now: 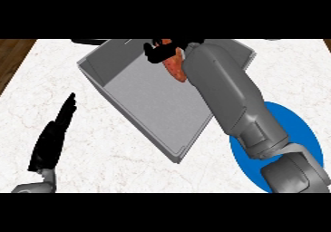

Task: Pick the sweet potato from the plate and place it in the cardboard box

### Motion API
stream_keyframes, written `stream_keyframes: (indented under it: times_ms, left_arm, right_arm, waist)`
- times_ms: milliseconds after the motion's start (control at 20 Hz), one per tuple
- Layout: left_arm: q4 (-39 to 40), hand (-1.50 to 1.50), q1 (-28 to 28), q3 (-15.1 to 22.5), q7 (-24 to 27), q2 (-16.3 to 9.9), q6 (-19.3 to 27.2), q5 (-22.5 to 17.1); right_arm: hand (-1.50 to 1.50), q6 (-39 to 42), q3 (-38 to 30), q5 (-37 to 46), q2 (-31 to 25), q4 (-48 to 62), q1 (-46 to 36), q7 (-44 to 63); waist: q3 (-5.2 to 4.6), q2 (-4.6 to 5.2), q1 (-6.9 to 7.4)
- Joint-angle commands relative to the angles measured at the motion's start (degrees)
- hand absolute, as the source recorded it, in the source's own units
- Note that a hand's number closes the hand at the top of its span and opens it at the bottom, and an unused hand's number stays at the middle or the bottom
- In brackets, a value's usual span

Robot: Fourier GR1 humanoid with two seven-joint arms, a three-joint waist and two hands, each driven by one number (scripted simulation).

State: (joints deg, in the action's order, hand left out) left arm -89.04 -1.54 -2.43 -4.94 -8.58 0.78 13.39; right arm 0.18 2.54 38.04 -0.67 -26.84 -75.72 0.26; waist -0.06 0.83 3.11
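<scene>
Gripping a tapered orange sweet potato (pixel 175 66) — right hand (pixel 156 50) over the grey box (pixel 148 106); left hand (pixel 52 138) flat.

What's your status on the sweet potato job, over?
Right hand shut on sweet potato, over cardboard box. Left hand open, resting. Blue plate vacated. Nothing blocking.

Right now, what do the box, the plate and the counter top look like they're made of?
Box: named cardboard, yet it looks like flat matte grey sheet, with thin straight walls and no print. Plate: uniform saturated blue with no pattern or shine, perhaps plastic or glazed ceramic; can't tell. Counter top: white with faint reddish veins, marble-like stone, over a brown wood-grain floor at the left.
</scene>
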Motion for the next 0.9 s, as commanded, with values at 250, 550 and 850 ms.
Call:
stream_keyframes:
  times_ms: [250, 550, 850]
  left_arm:
    - [3.1, 0.0, -4.0, 0.2, 0.7, 0.4, 0.2, 0.8]
    - [2.3, 0.0, -4.5, 1.0, 0.2, 0.7, -0.1, 0.9]
    - [2.3, 0.0, -3.9, -0.4, 0.3, 0.1, -0.2, 0.1]
  right_arm:
    - [-1.5, -7.2, 0.8, -4.8, 0.7, 12.1, -0.8, -2.7]
    - [-1.5, -11.7, -4.5, -12.0, 0.7, 12.1, -1.2, -6.4]
    - [-1.5, -17.4, -14.5, -20.9, 0.7, 9.5, -2.1, -9.1]
  waist:
    - [-0.02, 0.82, 1.83]
    - [0.04, 1.08, 2.66]
    - [0.08, 0.82, 1.11]
